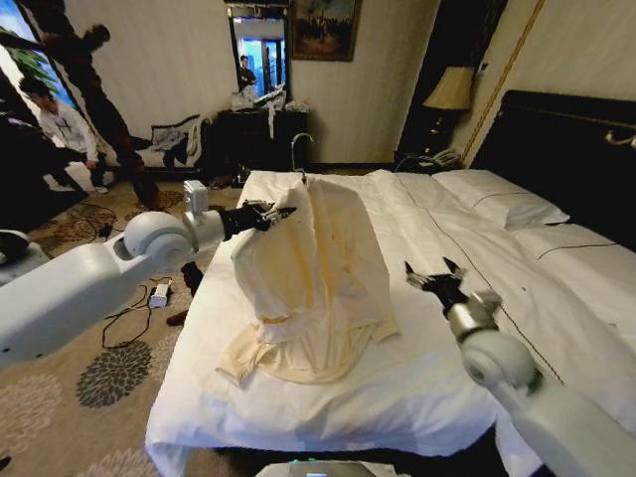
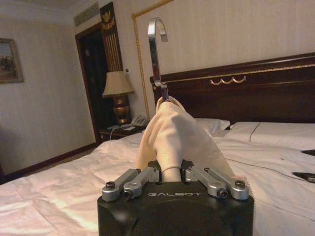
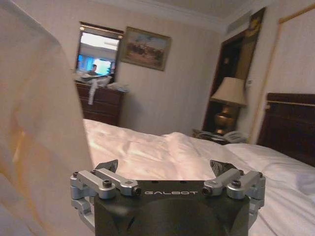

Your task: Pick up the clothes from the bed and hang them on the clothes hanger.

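Note:
The cream clothes [image 1: 313, 268] hang on the clothes hanger, whose silver hook [image 1: 298, 149] sticks up above the neck; the hanger's body is hidden inside the fabric. The lower hem lies bunched on the white bed [image 1: 417, 368]. My left gripper [image 1: 281, 213] is shut on the clothes at one shoulder and holds them up. In the left wrist view the clothes [image 2: 172, 132] rise from my left gripper [image 2: 171, 173] up to the hook [image 2: 156, 49]. To the right of the garment my right gripper [image 1: 434, 277] hovers open and apart from it; in its own view that gripper [image 3: 165, 169] is empty, with the clothes [image 3: 34, 123] beside it.
White pillows [image 1: 497, 204] lie against the black headboard [image 1: 566, 149]. A lamp [image 1: 449, 91] and a phone stand on the nightstand beyond the bed. A dark dresser [image 1: 263, 134] stands at the far wall. Cables and a white box [image 1: 159, 294] lie on the carpet left of the bed.

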Robot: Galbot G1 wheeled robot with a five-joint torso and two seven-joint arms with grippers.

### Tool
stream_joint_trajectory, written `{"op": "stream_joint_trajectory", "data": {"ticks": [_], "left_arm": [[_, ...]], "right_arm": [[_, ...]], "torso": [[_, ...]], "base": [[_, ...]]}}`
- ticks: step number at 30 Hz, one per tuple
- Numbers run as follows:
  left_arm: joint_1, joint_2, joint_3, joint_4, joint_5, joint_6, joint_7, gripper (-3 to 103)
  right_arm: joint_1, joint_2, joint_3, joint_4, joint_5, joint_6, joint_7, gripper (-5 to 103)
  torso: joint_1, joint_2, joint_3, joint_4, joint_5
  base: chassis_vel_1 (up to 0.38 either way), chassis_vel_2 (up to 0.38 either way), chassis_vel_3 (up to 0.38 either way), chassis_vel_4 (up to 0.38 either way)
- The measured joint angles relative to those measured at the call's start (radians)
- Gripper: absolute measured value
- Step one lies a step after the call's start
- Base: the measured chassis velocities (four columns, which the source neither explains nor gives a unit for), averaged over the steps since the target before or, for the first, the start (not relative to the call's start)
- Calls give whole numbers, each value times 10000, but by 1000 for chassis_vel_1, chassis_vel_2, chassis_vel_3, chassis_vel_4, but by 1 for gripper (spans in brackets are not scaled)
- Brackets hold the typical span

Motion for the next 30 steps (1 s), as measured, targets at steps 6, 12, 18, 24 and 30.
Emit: {"op": "stream_joint_trajectory", "data": {"ticks": [6, 12, 18, 24, 30], "left_arm": [[138, -12, -145, -108, -33, -9, -237, 16], [350, 77, -467, -332, -254, -10, -419, 16], [1459, 377, -1289, -592, -256, 13, -559, 16], [2110, 705, -2092, -796, -305, 59, -667, 16], [1964, 784, -2605, -574, -610, 161, -1083, 16]], "right_arm": [[-978, 1040, 735, 241, -536, 607, -720, 100], [-1974, 2299, 833, 509, -547, 1123, -1391, 100], [-2420, 2933, 777, 559, -945, 1607, -1688, 100], [-2394, 2920, 740, 550, -974, 1622, -1689, 100], [-2365, 2893, 715, 546, -973, 1620, -1676, 100]], "torso": [[1, 0, 0, 5, -1], [1, 0, 0, 1, 3], [1, 0, 2, 4, -2], [2, 1, 2, 6, -1], [2, 0, 2, 3, 0]], "base": [[0, 0, 0, 0], [0, 0, 0, 0], [0, 0, 0, 0], [0, 0, 0, 0], [0, 0, 0, 0]]}}
